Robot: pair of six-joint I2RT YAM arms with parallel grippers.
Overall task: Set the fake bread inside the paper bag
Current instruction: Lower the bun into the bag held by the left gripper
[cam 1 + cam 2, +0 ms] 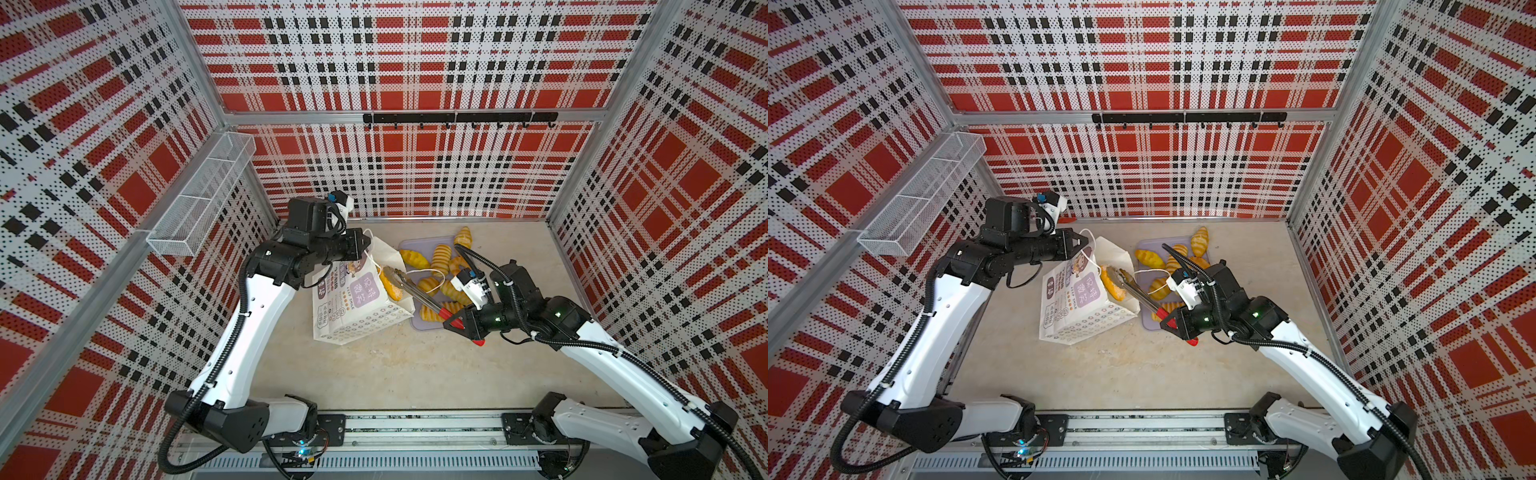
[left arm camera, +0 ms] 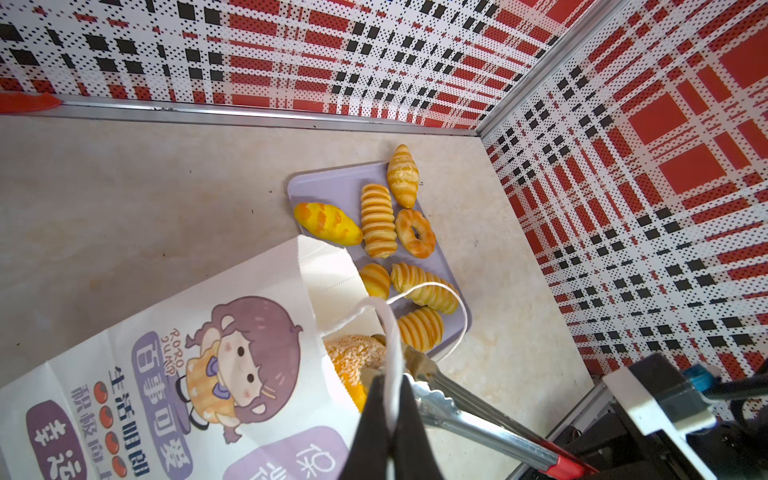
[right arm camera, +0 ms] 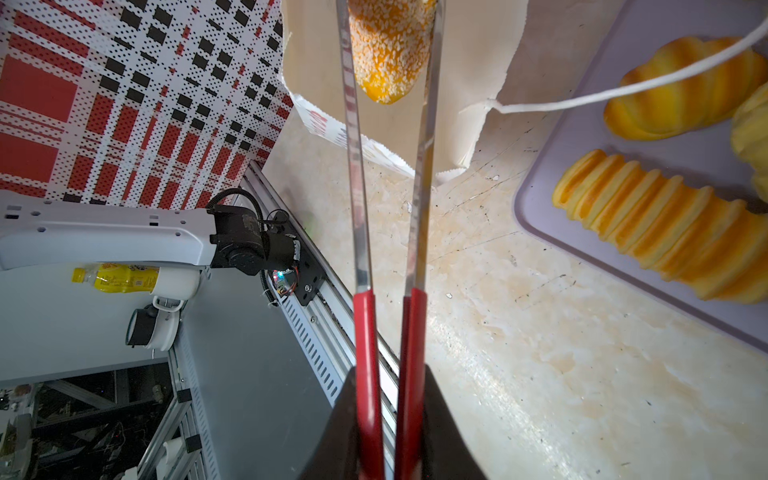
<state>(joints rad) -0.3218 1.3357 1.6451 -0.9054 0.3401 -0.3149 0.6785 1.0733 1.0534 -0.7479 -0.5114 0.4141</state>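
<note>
Left tool [image 2: 388, 388] pinching tall white paper bag's [image 1: 365, 320] cord handle [image 2: 384, 328]; right tool [image 3: 390, 399] clamped on red-handled metal tongs [image 3: 355, 166] gripping sesame-crusted golden bun [image 3: 386, 50] at bag mouth; remaining glossy golden pastries [image 2: 378, 220] on flat lilac tray [image 2: 328, 187].

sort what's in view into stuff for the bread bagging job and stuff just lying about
Job: paper bag, cord handle, left hand, sesame bun, tongs, right hand, fake bread, tray.
Lying about: wire basket, hook rail, yellow bottle.

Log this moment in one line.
left end effector: white cord handle; right end effector: red-handled metal tongs; tongs: yellow sesame bun at white paper bag mouth
</note>
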